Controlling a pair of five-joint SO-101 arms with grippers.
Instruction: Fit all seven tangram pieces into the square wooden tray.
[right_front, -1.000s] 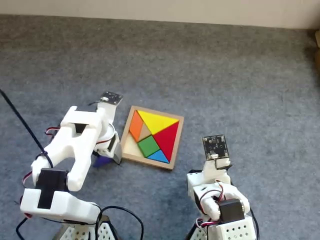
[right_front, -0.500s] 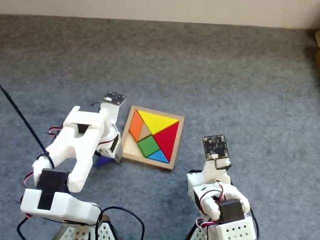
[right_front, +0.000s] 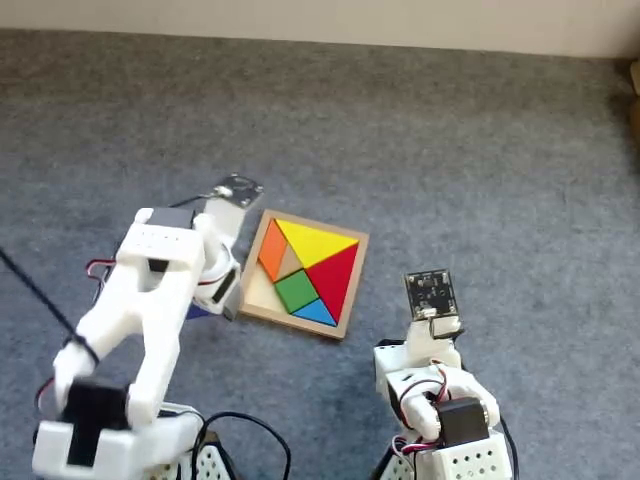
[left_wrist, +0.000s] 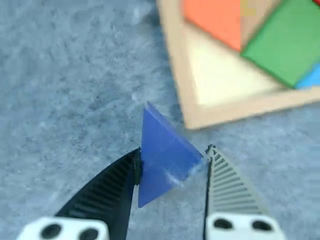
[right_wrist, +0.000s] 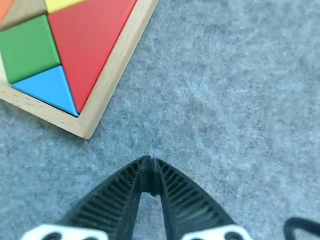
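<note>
The grey, carpet-like table (right_front: 480, 150) takes up nearly all of the high view. The left arm (right_front: 150, 290) stretches from the lower left corner of that view up to the tray's left side. The shorter right arm (right_front: 435, 395) sits folded at the lower edge, right of centre, apart from the tray.

The square wooden tray (right_front: 290, 326) lies just left of centre, turned slightly askew. It holds six pieces:
- a yellow triangle (right_front: 312, 243) along its upper edge
- a red triangle (right_front: 338, 280) on the right
- an orange piece (right_front: 272, 255) at upper left
- a green square (right_front: 296, 291) below the middle
- a light blue triangle (right_front: 318, 313) at the lower edge
- a small tan piece (right_front: 290, 263) between the orange and the yellow

A pale bare patch (right_front: 260, 292) shows at the tray's lower left.

The left gripper (left_wrist: 173, 151) is partly open and clamped on a dark blue triangle (left_wrist: 162, 155). It holds the piece over the table, just outside the tray's corner. The right gripper (right_wrist: 150, 162) has its fingers pressed together on nothing, above bare table near another tray corner.
</note>
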